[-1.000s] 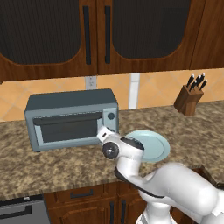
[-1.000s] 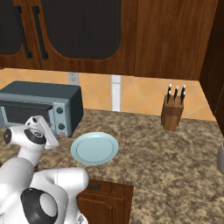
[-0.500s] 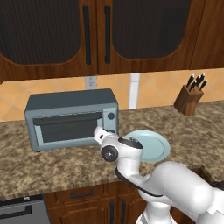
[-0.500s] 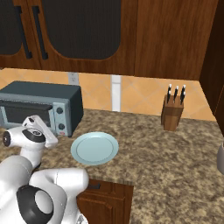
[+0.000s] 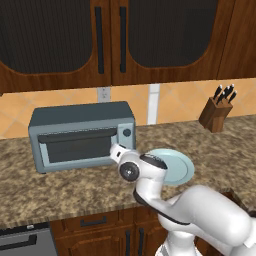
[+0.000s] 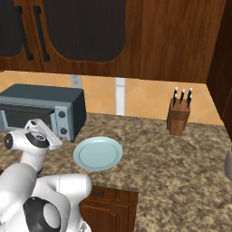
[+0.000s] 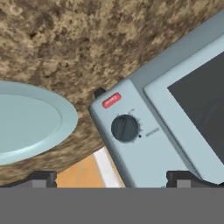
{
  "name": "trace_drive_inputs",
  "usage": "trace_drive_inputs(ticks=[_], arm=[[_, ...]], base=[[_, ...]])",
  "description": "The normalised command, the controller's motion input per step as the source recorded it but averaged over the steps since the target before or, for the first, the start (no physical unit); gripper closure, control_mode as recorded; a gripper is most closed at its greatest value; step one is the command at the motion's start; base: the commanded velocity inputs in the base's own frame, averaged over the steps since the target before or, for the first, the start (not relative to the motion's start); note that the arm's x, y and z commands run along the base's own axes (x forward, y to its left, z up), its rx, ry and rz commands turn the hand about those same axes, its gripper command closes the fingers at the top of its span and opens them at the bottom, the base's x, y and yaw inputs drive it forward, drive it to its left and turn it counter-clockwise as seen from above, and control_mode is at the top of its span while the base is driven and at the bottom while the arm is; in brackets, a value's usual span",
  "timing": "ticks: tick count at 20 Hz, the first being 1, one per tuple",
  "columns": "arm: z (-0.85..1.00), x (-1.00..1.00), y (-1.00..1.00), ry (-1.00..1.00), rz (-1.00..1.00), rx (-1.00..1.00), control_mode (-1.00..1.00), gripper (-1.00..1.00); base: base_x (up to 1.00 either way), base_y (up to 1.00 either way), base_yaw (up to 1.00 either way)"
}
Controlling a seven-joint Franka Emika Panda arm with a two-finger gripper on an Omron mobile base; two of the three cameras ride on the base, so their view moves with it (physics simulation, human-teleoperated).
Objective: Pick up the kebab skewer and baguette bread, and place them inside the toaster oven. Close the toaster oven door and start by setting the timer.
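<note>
Blue-grey metal toaster oven (image 7: 175,109) sits just ahead of my spread hand (image 7: 111,177); its small round dark knob (image 7: 125,128) looks stiff and slick, so I'd pinch its rim.

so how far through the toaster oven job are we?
Looks late: toaster oven door is shut and the plate is bare, though the food's whereabouts can't be seen. In hand: gripper, jaws open, faces the timer knob. Left: turning that knob.

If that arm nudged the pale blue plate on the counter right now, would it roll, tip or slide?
The plate lies flat and shallow on the stone counter, so it would probably slide, not roll or tip. It looks smooth and glazed, so likely slippery and perhaps breakable.
</note>
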Motion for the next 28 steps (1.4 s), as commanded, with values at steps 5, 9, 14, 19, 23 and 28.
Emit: trace_drive_inputs(ticks=[5, 9, 14, 19, 23, 28], arm=[[-0.6, 0.03, -0.39, -0.08, 0.16, -0.01, -1.0, -1.0], [-0.65, 0.06, -0.22, -0.16, 0.17, 0.0, -1.0, -1.0], [-0.71, 0.09, -0.52, -0.15, 0.12, 0.0, -1.0, -1.0], [-0.83, 0.0, -0.75, -0.1, 0.07, 0.0, -1.0, -1.0], [-0.96, 0.0, -0.96, -0.05, 0.07, 0.0, -1.0, -1.0], [-0.98, 0.0, -0.88, -0.06, 0.1, 0.02, -1.0, -1.0]], base=[[0.0, 0.0, 0.0], [0.0, 0.0, 0.0], [0.0, 0.0, 0.0], [0.0, 0.0, 0.0], [0.0, 0.0, 0.0], [0.0, 0.0, 0.0]])
